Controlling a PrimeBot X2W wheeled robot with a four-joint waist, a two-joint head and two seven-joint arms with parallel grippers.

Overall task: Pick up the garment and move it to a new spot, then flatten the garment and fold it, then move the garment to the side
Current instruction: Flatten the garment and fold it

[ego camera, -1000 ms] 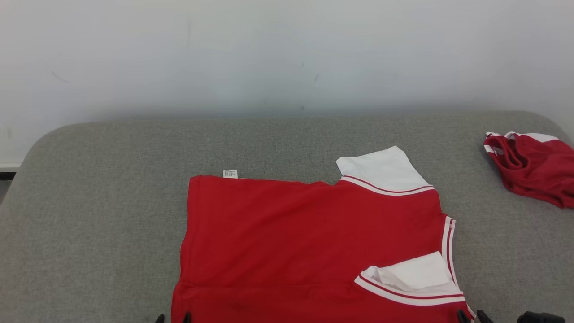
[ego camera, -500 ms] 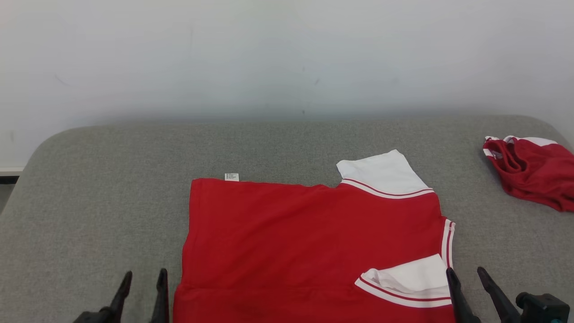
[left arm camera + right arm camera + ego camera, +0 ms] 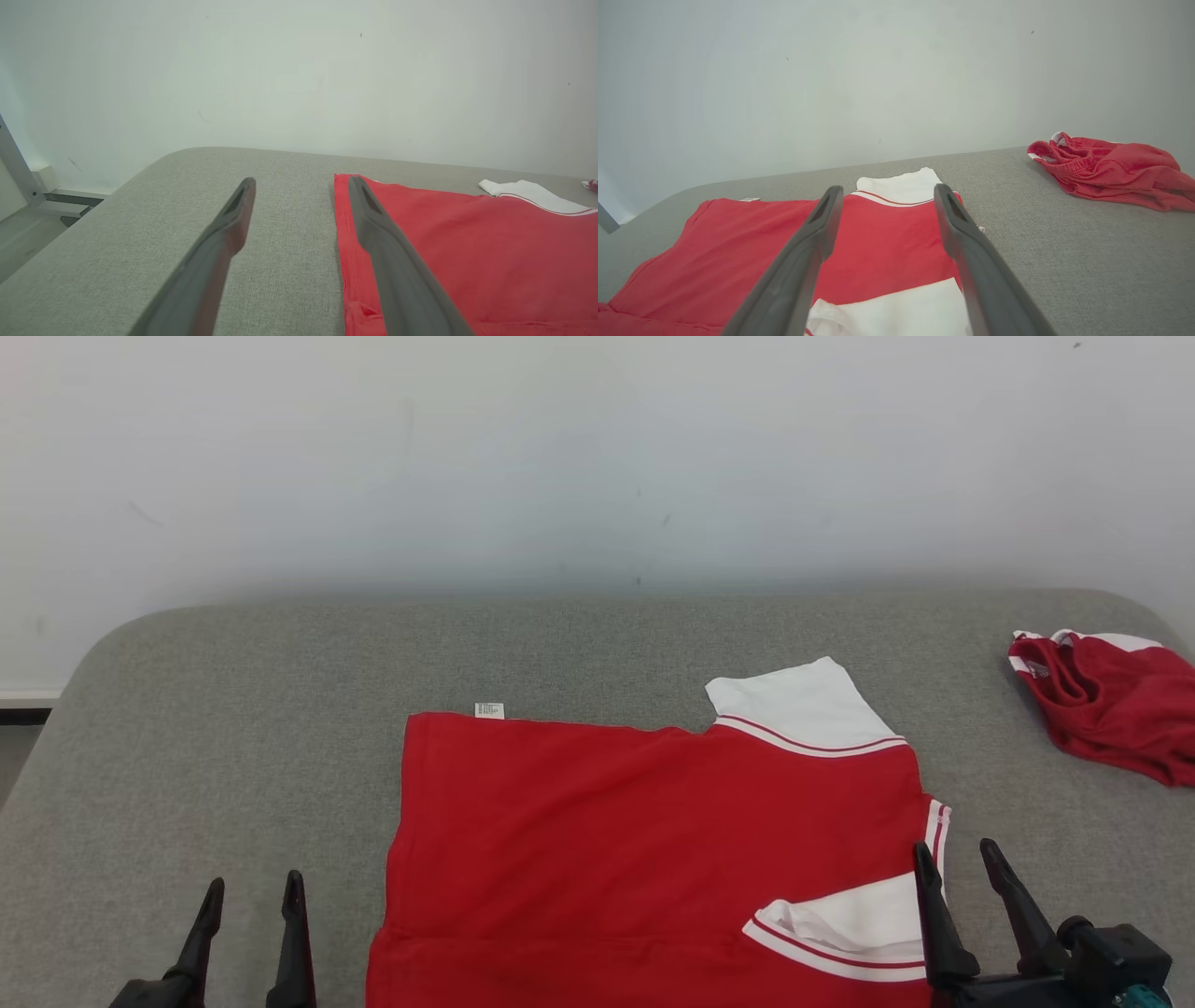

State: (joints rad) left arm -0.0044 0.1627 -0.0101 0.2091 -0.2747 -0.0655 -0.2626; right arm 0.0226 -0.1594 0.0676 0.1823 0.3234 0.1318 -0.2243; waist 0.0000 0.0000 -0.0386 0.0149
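Note:
A red shirt (image 3: 653,840) with white, red-striped sleeves lies flat on the grey padded table (image 3: 233,728), its near edge cut off by the head view's bottom. One white sleeve (image 3: 803,705) sticks out at the far right, another (image 3: 854,924) is folded onto the red cloth at the near right. My left gripper (image 3: 252,891) is open, just left of the shirt's left edge (image 3: 343,233). My right gripper (image 3: 957,854) is open above the shirt's right edge, beside the folded sleeve (image 3: 901,312). Nothing is between either pair of fingers.
A crumpled red garment (image 3: 1111,709) with white trim lies at the table's far right, also in the right wrist view (image 3: 1106,170). A pale wall (image 3: 597,457) stands behind the table. Bare grey cloth stretches left of and behind the shirt.
Both grippers have come up into the head view, from just their tips at the bottom edge to full fingers. The left one has shifted left, off the shirt. The camera has shifted slightly.

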